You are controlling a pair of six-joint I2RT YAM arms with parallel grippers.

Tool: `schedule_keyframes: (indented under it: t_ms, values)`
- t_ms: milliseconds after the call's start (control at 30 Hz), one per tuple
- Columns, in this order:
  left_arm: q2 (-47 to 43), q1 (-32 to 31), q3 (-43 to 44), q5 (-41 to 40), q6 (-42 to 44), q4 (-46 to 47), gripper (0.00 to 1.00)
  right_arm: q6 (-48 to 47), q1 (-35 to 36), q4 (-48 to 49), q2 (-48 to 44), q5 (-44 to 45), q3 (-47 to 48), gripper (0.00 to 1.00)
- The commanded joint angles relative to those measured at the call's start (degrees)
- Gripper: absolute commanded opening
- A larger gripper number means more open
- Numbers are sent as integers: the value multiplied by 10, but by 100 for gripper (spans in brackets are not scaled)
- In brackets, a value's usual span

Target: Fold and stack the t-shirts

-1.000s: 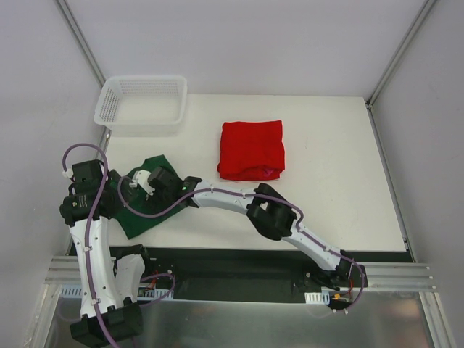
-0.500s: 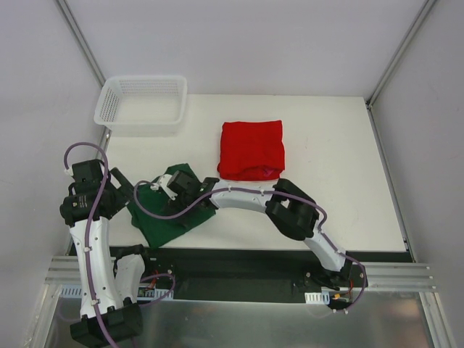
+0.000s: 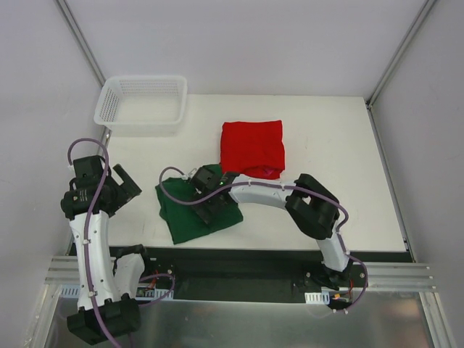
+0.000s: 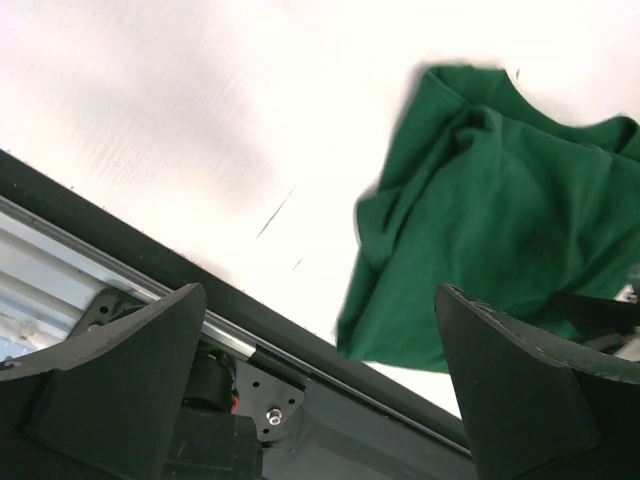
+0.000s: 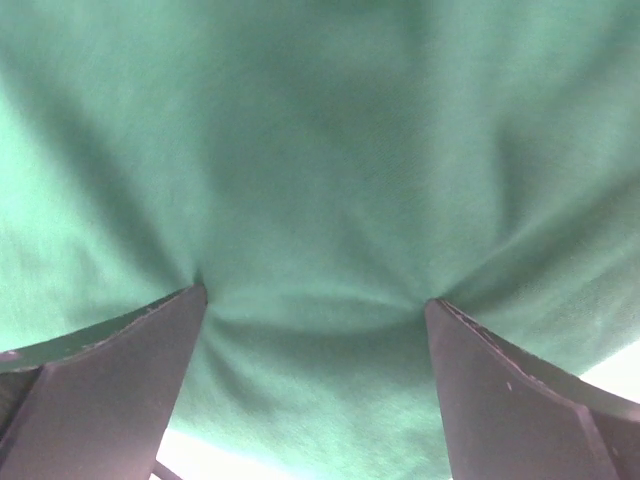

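Observation:
The dark green t-shirt point(image 3: 190, 219) lies crumpled near the table's front edge, left of centre. It also shows in the left wrist view point(image 4: 490, 220). My right gripper point(image 3: 206, 191) is down on it, a little right of its middle, jaws wide apart. Both fingertips press into the cloth point(image 5: 320, 150), which puckers around them and fills the right wrist view. The red t-shirt point(image 3: 251, 148) lies folded at the table's middle, just beyond the right gripper. My left gripper point(image 3: 127, 183) is open and empty, left of the green shirt and apart from it.
A white mesh basket point(image 3: 141, 105) stands at the back left corner. The table's front edge with its black rail point(image 4: 300, 330) runs just below the green shirt. The right arm point(image 3: 304, 206) reaches across the front of the table.
My right gripper has moved right, and the green shirt has slid with it from the left side toward the centre. The left gripper stays at the left, now apart from the shirt.

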Motion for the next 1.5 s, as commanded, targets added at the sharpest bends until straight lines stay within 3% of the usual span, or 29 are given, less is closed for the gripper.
schedule_keyframes:
  t_ms: [0,100,233,367,733,1067,1467]
  values:
    - [34,-23,-6,14,15,24,99,68,-14,-76,-31,33,-38,96]
    - [51,-52,-5,-2,6,36,99,91,-22,-82,-46,35,-62,96]
    - [104,-141,16,-39,-18,39,99,112,-24,-87,-66,40,-93,96]
    - [136,-175,35,-49,-35,44,99,117,-20,-74,-87,10,-122,96]
    - [135,-176,41,-60,-28,47,99,124,55,-113,-54,-22,-82,96]
    - [140,-176,52,-57,-23,47,99,154,66,-152,-102,-24,-142,96]
    - [155,-221,51,-64,-31,56,99,215,92,-190,-159,7,-221,96]
